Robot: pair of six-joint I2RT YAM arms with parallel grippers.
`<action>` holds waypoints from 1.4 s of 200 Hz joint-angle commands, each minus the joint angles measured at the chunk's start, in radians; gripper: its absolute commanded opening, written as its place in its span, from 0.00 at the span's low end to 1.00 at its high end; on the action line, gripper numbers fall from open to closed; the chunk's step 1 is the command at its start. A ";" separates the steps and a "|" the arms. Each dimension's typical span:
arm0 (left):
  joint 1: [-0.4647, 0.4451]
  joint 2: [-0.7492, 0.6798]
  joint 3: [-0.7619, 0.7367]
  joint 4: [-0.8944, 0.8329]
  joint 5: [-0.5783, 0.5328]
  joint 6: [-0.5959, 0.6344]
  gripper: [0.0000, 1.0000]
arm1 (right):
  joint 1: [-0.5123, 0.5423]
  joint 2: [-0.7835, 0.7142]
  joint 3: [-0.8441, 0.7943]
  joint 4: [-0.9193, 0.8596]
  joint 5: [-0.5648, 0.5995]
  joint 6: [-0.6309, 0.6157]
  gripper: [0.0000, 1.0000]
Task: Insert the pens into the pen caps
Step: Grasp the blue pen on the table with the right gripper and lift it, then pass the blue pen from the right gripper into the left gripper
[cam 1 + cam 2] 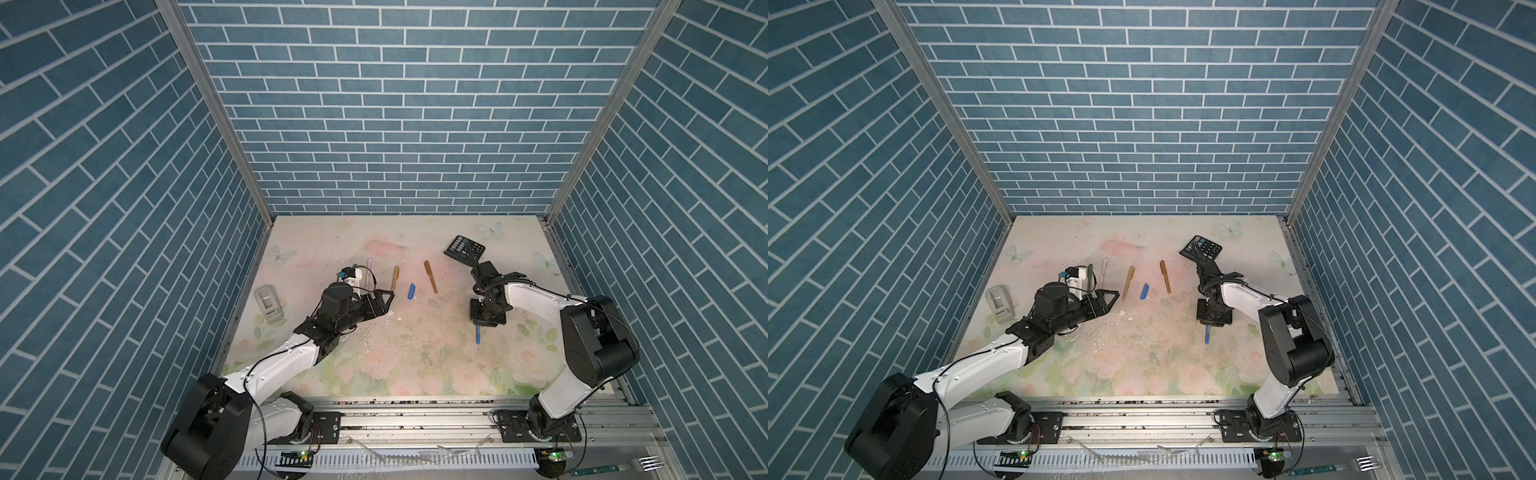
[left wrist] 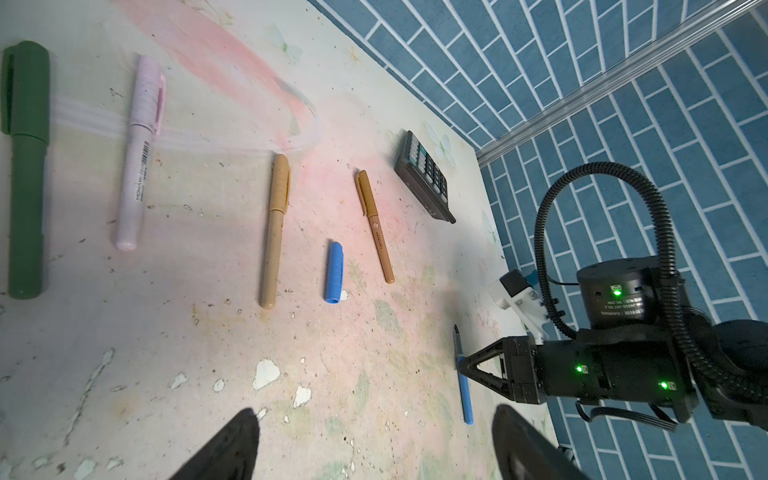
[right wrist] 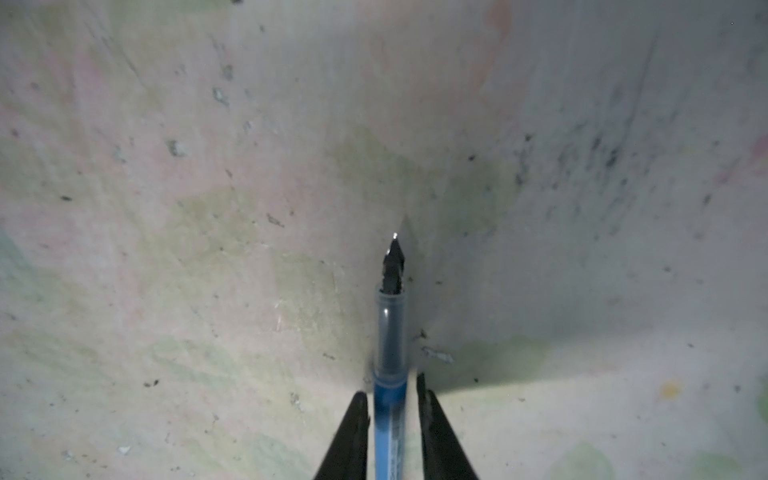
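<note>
**Right gripper closing on blue pen, not yet gripping it; blue cap loose on the mat**

Right gripper (image 3: 390, 392): the jaws are closing on the barrel of the blue pen (image 3: 390, 332), with one black finger on either side, just behind the clear collar. The pen's dark pointed tip is bare. In both top views the pen's tail end sticks out from under the gripper toward the near edge of the floral mat (image 1: 415, 365). The tip's shadow lies close beside it, so the pen appears to be low over the mat. Whether it rests on the surface cannot be told from the blurred wrist view.

Left gripper (image 2: 374, 453): the fingers are spread wide with nothing between them. It is over bare, chipped mat, short of the row of pens.

Blue cap (image 2: 334, 272): it lies loose on the mat between the tan pen (image 2: 274, 232) and the brown pen (image 2: 376, 226), touching neither. It is well apart from the blue pen.

Capped pens: the green pen (image 2: 25, 187), pink pen (image 2: 137, 166), tan pen and brown pen each have a matching cap on. They lie roughly parallel in a row, none touching.

Other items:
- A black calculator (image 1: 464, 248) lies toward the back right of the mat, beyond the right arm.
- A grey plastic object (image 1: 269, 305) sits at the mat's left edge.
- A metal fork (image 1: 640, 463) lies off the mat at the front right.
</note>
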State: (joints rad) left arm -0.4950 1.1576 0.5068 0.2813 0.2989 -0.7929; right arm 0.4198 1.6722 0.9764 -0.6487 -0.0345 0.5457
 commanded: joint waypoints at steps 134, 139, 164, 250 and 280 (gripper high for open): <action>0.005 -0.033 0.029 0.041 -0.009 0.029 0.86 | 0.007 -0.227 -0.062 0.198 -0.047 0.076 0.09; 0.006 -0.030 0.027 0.053 -0.010 0.025 0.86 | 0.015 -0.243 -0.057 0.207 -0.047 0.076 0.09; 0.006 -0.013 0.038 0.097 0.019 0.022 0.87 | 0.060 -0.304 -0.028 0.254 -0.047 0.079 0.08; -0.054 0.090 0.151 0.100 0.216 0.143 0.77 | 0.242 -0.338 0.127 0.417 -0.044 0.064 0.08; -0.092 0.119 0.187 0.089 0.247 0.169 0.76 | 0.271 -0.342 0.145 0.456 -0.047 0.077 0.08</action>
State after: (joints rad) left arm -0.5632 1.2568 0.6525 0.3805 0.4938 -0.6758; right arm 0.6727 1.3514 1.0943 -0.2451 -0.0765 0.5980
